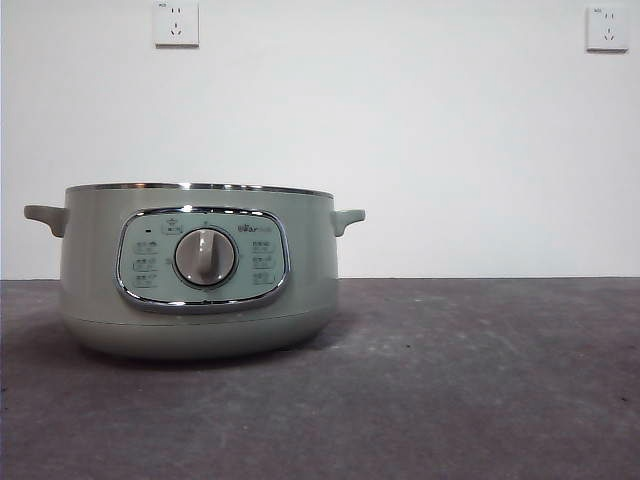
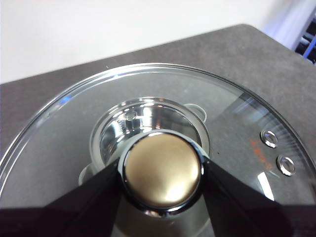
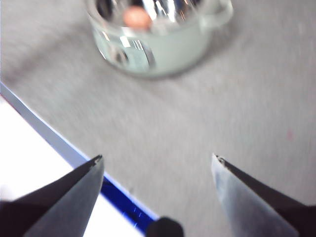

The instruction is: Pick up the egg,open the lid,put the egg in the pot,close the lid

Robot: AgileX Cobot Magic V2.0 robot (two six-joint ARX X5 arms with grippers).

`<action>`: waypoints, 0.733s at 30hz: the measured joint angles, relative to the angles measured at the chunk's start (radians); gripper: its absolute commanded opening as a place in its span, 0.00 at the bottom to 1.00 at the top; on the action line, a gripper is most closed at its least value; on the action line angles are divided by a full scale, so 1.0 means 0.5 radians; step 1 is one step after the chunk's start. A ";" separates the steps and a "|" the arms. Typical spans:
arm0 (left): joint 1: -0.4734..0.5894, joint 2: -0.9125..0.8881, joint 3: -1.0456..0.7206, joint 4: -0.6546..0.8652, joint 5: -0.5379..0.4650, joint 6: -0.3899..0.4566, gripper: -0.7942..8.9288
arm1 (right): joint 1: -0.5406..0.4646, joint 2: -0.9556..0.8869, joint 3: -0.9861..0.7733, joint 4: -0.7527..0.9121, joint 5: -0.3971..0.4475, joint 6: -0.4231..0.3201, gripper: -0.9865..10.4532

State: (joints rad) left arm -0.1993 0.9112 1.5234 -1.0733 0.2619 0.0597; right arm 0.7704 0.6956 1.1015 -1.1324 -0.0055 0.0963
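The pale green pot [image 1: 200, 270] stands open on the left of the table, with no lid on it. My left gripper [image 2: 162, 168] is shut on the metal-topped knob [image 2: 163, 187] of the glass lid [image 2: 59, 148] and holds it above the pot, whose shiny inside [image 2: 148, 121] shows through the glass. In the blurred right wrist view the reddish-brown egg [image 3: 137, 17] lies inside the pot [image 3: 158, 49]. My right gripper [image 3: 158, 160] is open and empty, well away from the pot, over the table near its edge. Neither arm shows in the front view.
The dark grey table [image 1: 450, 380] stretches to the right of the pot. Its edge with a blue strip [image 3: 74, 158] runs under my right gripper. Two wall sockets [image 1: 176, 23] [image 1: 607, 28] sit on the white wall behind.
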 measured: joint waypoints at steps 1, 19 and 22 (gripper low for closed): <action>-0.012 0.066 0.000 0.037 -0.001 0.002 0.07 | 0.000 -0.079 -0.072 0.002 0.005 0.041 0.41; -0.452 0.677 -0.237 0.713 -0.282 0.024 0.07 | 0.000 -0.410 -0.228 -0.007 0.048 0.253 0.41; -0.472 0.757 -0.322 0.835 -0.294 0.024 0.07 | 0.000 -0.411 -0.229 -0.008 0.048 0.257 0.41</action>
State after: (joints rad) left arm -0.4351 1.2896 1.3624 -0.6559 0.1146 0.0715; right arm 0.7704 0.4900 0.9871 -1.1366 0.0185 0.2249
